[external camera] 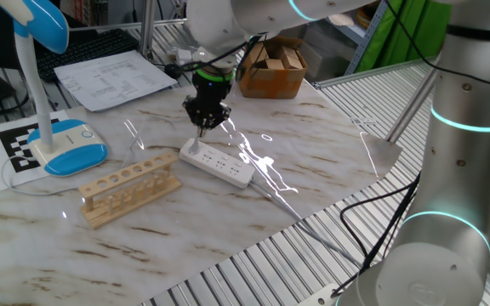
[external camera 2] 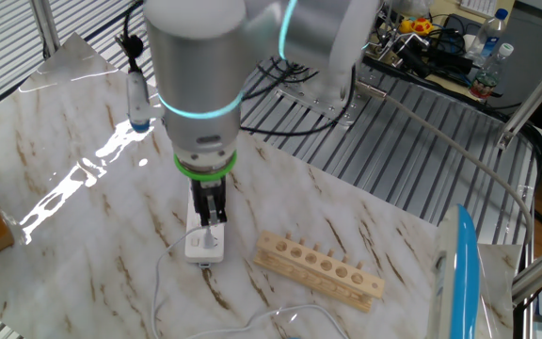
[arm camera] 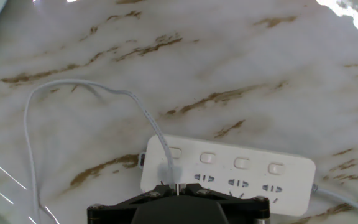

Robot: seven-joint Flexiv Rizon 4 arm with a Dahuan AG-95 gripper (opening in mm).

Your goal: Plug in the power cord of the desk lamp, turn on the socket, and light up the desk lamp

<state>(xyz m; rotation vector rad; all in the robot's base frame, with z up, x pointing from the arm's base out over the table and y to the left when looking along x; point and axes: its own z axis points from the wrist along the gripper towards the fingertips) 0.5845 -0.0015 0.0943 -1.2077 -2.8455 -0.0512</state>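
- At the near end of the long white plastic power strip [arm camera: 229,177], the gripper [external camera: 202,129] points straight down, its black fingers [external camera 2: 209,209] clenched together just above the first outlet; whether they pinch anything cannot be told.
- From that end outlet the thin white power cord [arm camera: 73,87] rises in front of the fingers, then loops away across the marble-patterned table [external camera: 313,153].
- Beside the strip lies a pale wooden rack [external camera: 129,189] with a row of round holes.
- Farther off stands the blue-and-white plastic desk lamp [external camera: 58,127], its oval base near a black-and-white printed marker [external camera: 22,146].
- On the table near its edge sits a brown cardboard box [external camera: 272,70].
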